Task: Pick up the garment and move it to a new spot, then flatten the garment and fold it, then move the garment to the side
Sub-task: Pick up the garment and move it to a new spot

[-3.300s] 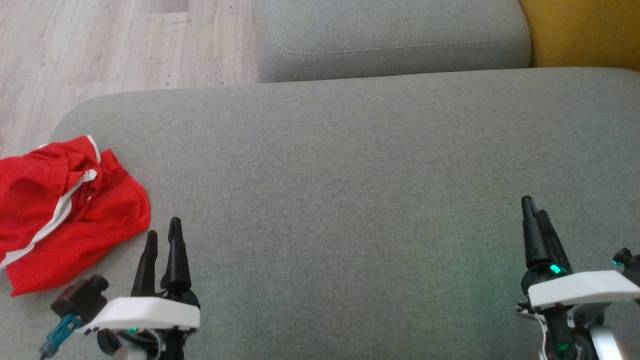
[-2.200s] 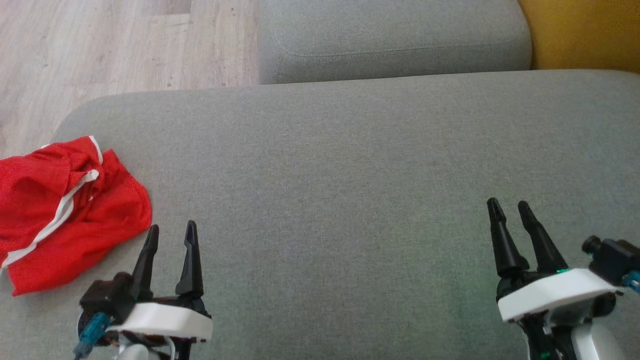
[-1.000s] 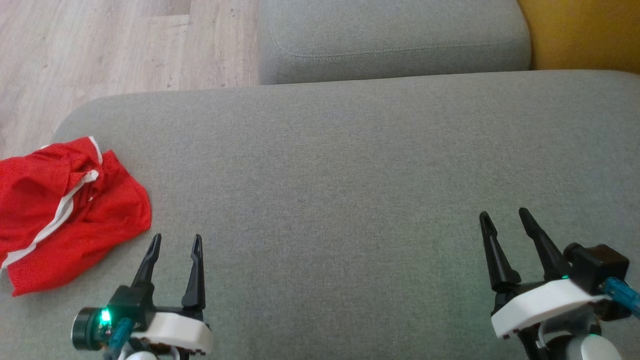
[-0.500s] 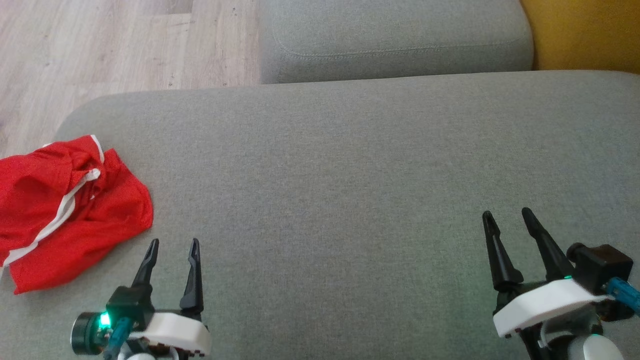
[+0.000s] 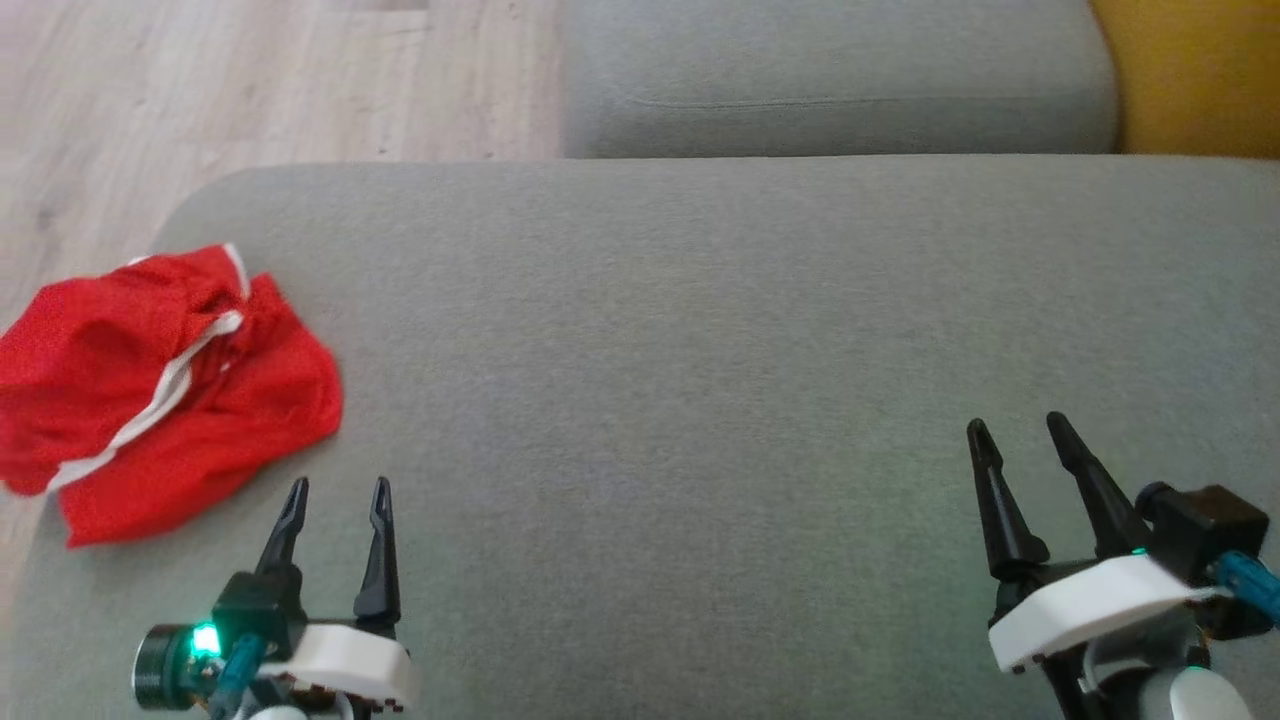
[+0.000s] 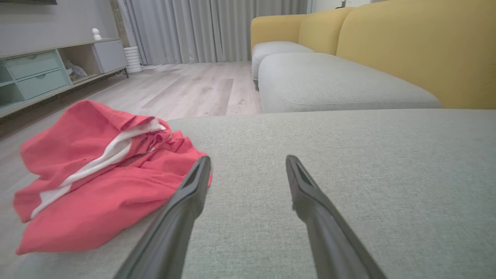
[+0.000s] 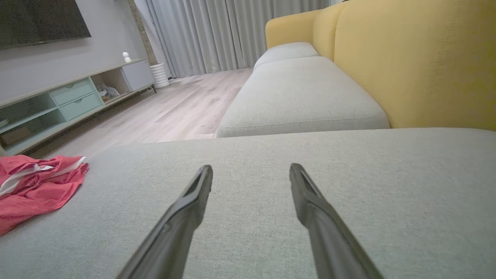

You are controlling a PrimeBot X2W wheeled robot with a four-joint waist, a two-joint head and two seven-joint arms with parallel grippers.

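I see the garment (image 5: 200,420), red cloth with a white stripe, lying crumpled in a loose, rumpled heap off to my left, at the left edge of the grey cushion (image 5: 700,400).

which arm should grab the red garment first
Left, probably. The red garment lies crumpled at the left end of the cushion, just ahead of the open left gripper; the right gripper sits far across the cushion.
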